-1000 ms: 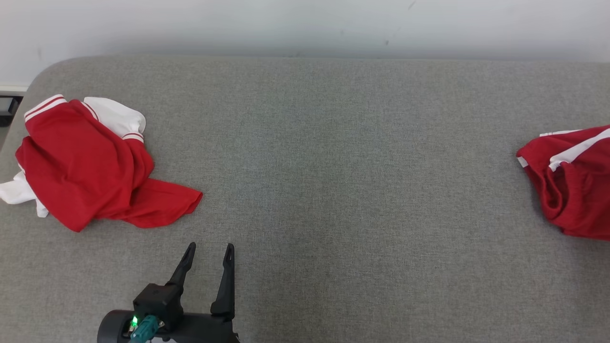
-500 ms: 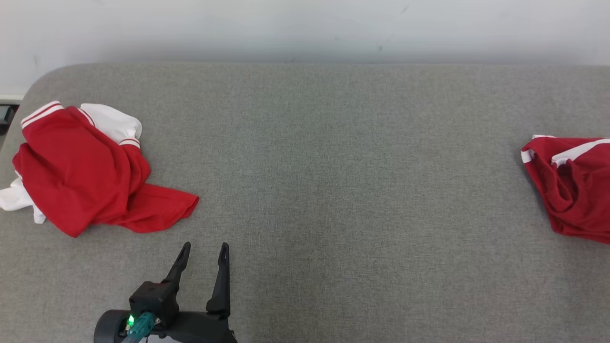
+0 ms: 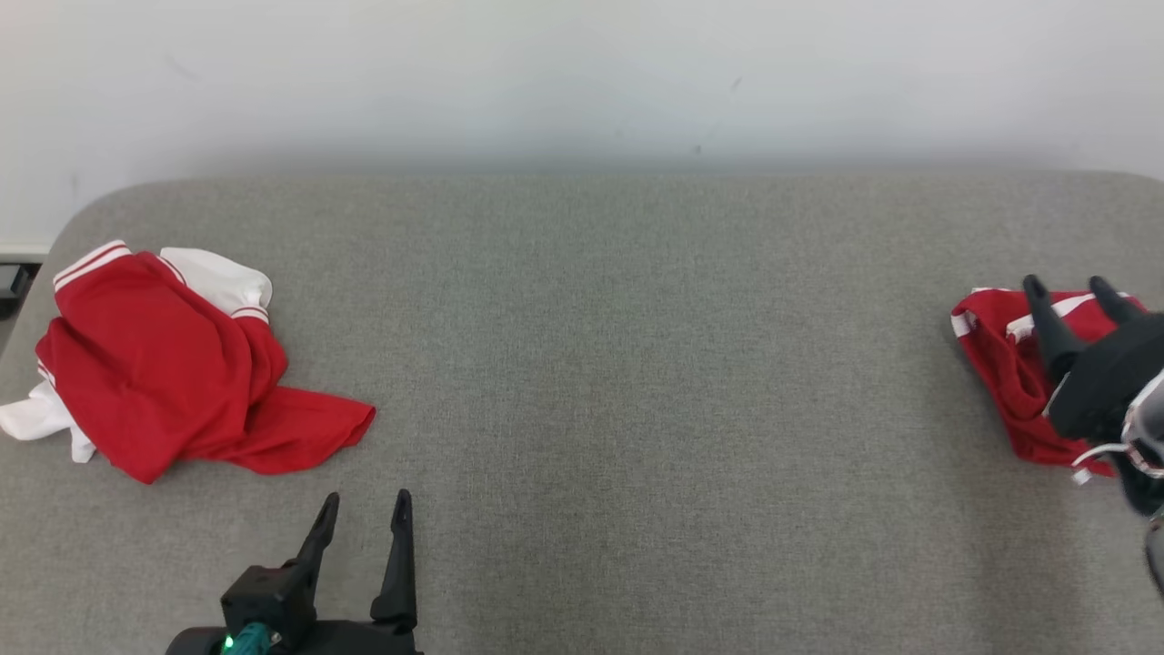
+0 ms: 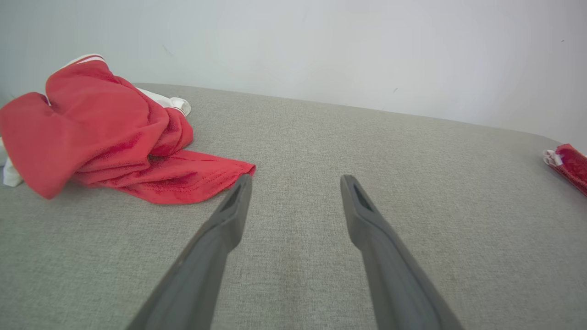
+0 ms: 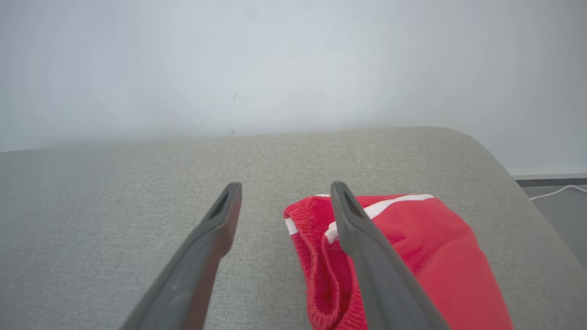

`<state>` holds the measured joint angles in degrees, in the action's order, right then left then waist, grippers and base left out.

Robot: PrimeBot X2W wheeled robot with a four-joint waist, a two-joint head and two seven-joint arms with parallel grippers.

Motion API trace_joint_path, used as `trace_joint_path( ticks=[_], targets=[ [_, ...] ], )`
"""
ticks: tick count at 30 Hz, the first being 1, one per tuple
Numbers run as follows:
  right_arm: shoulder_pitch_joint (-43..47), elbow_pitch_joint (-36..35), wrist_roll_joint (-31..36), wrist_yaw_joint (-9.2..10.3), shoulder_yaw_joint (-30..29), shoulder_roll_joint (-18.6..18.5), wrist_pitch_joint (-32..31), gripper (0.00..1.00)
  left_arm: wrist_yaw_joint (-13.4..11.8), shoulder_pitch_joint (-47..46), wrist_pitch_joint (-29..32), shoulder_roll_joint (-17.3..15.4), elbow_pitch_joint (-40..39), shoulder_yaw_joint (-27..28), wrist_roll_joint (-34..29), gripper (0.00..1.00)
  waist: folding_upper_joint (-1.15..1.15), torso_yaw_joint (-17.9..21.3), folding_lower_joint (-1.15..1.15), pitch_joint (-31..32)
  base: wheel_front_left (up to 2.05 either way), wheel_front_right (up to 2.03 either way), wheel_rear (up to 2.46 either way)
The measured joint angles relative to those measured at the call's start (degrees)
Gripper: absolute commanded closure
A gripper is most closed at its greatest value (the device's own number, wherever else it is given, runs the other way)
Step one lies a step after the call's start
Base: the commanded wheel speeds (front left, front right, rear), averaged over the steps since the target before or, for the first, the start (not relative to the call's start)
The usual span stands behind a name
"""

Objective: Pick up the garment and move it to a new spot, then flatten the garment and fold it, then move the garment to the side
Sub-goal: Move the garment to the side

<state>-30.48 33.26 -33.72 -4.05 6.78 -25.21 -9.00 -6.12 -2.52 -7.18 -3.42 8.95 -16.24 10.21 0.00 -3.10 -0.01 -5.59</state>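
A crumpled red and white garment [image 3: 173, 364] lies at the far left of the grey padded surface [image 3: 637, 346]; the left wrist view has this garment [image 4: 105, 133] at its upper left. A smaller bunched red garment with white stripes [image 3: 1000, 373] lies at the far right, also seen in the right wrist view [image 5: 422, 256] and, as a sliver, in the left wrist view [image 4: 568, 165]. My right gripper [image 3: 1066, 284] hovers over it, open and holding nothing [image 5: 286, 185]. My left gripper [image 3: 366, 498] is open and empty near the front edge, just short of the left garment's hem [image 4: 297, 179].
A pale wall [image 3: 582, 82] runs along the back of the padded surface. The surface rounds off at its far left corner [image 3: 82, 209] and its far right corner [image 5: 486, 146]. Beyond the right corner is floor with a white cable [image 5: 555, 190].
The head camera has tilted, so the whole picture sits lower. My right gripper has come into the head view, open over the right-hand garment. The left gripper stays open.
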Motion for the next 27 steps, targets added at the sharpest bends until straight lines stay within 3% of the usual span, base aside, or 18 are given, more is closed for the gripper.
trace_joint_path(
  ticks=[10, 23, 27],
  targets=[
    [10.7, -11.3, 0.1, 0.88, -0.4, 4.8, 11.1, 0.0, -0.4, 2.7, -0.7, 0.0, 0.0, 1.3, 0.9, 0.0, 0.0, 0.9, 0.0, 3.7, 0.0, 0.0, 0.0],
    [23.6, -22.1, 5.8, 7.93, 0.7, 9.1, 20.4, 0.0, -0.9, 5.4, -1.5, -0.3, -0.9, 4.3, 0.8, 0.0, -0.01, 2.0, 0.0, 6.8, 0.0, 0.0, 0.0],
    [27.0, -23.7, 6.8, 9.04, 1.0, 9.9, 20.7, 0.0, -0.9, 6.9, -1.5, -0.6, -1.2, 4.9, 0.4, 0.0, 0.0, 2.5, 0.0, 7.4, 0.0, 0.0, 0.0]
  ],
)
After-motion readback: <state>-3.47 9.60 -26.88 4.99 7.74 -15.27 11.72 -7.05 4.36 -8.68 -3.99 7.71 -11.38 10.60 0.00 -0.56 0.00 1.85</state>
